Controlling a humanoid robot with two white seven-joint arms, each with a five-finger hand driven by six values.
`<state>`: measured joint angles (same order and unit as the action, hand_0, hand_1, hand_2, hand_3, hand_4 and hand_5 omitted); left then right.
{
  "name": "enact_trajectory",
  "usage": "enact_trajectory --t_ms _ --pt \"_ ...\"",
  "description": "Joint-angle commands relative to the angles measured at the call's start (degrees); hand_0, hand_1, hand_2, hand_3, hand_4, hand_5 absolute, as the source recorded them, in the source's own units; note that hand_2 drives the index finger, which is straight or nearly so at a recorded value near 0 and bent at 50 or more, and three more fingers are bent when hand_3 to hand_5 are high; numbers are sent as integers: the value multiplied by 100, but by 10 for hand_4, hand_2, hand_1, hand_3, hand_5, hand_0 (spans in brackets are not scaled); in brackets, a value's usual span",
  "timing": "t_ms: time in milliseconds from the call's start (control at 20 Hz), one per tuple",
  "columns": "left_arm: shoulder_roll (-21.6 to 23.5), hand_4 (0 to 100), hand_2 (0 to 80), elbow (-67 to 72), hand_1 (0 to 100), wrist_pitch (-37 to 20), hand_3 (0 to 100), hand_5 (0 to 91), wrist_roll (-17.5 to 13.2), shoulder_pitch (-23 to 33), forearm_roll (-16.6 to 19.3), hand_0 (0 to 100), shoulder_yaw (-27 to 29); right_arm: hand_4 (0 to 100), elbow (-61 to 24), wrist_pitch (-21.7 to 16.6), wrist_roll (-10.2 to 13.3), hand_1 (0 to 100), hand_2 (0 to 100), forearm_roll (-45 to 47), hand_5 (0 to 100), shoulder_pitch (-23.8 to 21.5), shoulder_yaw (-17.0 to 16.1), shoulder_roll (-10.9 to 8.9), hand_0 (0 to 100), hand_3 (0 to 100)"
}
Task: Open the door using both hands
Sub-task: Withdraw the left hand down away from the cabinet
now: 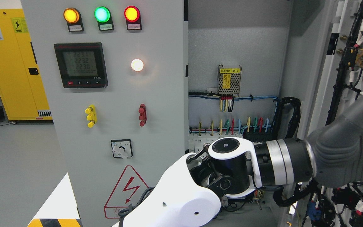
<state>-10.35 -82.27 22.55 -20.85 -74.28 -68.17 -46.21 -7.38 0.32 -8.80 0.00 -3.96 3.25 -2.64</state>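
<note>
A tall grey metal cabinet [238, 47] was seen with its left door [162, 94] shut and its right door [321, 94] swung wide open at the picture's right. The open door's inner face was turned toward the camera and was strung with black cable bundles [342, 82] and white-sleeved wires.

The shut door's smooth painted face was set with three round lamps, amber [71, 15], green [102, 14] and red [132, 14]. Below them a square black meter [81, 65] with a pale grey screen was mounted, with a glowing white round lamp [137, 65] beside it. Lower down, a yellow plastic handle [90, 116] and a red one [142, 115] were fixed, then a white rotary switch [121, 149] on a square black plate. A red triangular warning sign [128, 189] with a lightning bolt was placed beneath it.

Inside the cabinet, a perforated metal box [229, 81] with a yellow label was fastened to the speckled grey back panel, and coloured wires were looped along a row of white breakers [200, 138].

The left arm [342, 154] was stretched across to the right: a ribbed matt grey segment, a brushed silver ring, then a glossy black and white round joint [228, 148]. From there a smooth white shell [181, 201] was bent down to the bottom edge. Its hand, at the right edge, was cut off, so it could not be told whether it was clenched or released.
</note>
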Motion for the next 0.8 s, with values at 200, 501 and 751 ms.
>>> enact_trajectory --t_ms 200,501,751 --pt "7 0 0 79 0 144 0 0 20 45 14 0 189 0 0 3 1 122 0 185 0 0 0 0 202 0" --pt "191 0 0 -43 0 794 0 0 2 318 137 0 1297 0 0 3 1 122 0 185 0 0 -9 0 202 0" --pt "823 0 0 -798 0 804 0 0 20 1107 181 0 1439 0 0 3 1 123 0 185 0 0 -9 0 202 0"
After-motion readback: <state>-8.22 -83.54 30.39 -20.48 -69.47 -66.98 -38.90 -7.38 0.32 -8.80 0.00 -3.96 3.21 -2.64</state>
